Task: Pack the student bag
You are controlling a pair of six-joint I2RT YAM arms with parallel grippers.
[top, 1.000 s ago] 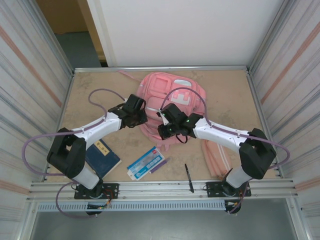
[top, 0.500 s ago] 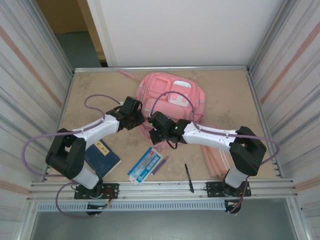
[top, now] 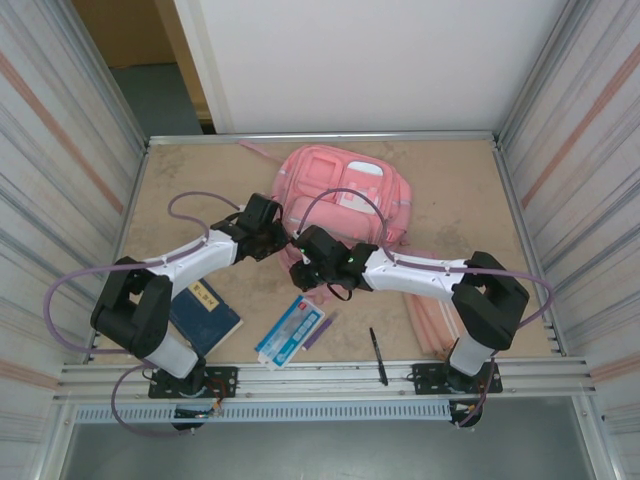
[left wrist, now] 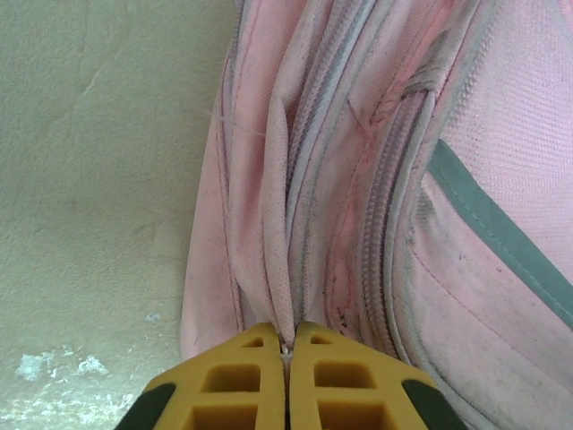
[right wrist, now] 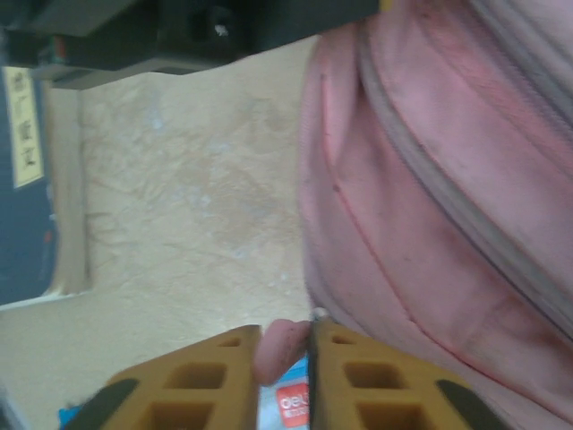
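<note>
Two claws work the same edge of the student bag point(top: 345, 195).

Left claw point(left wrist: 286, 333): jaws fully together, pinching a raised seam fold point(left wrist: 279, 260) of the bag right at the fingertips. This reads as an anchor, keeping the fabric taut so the zip beside it can run without the bag sliding.

Right claw point(right wrist: 285, 336): jaws a little apart, with a pink tab point(right wrist: 278, 352) sitting in the gap. It looks like a zip pull. Clamped or loose can't be told from the wrist view. Probable step: working a compartment's zip; packing not started.

Bag vs claws:
- **From the left claw:** the bag runs straight ahead and off to the right, with the zip track just right of the pinched fold. Bare table point(left wrist: 98, 179) lies ahead-left.
- **From the right claw:** the bag body lies ahead-right and meets the claw at the tab. The table is ahead-left, with the blue book point(right wrist: 22, 206) far left.

Loose items, namely the blue book, a flat card pack point(top: 292, 330) and a pen point(top: 377, 355), lie on the table behind both claws toward the arm bases, outside the bag.
</note>
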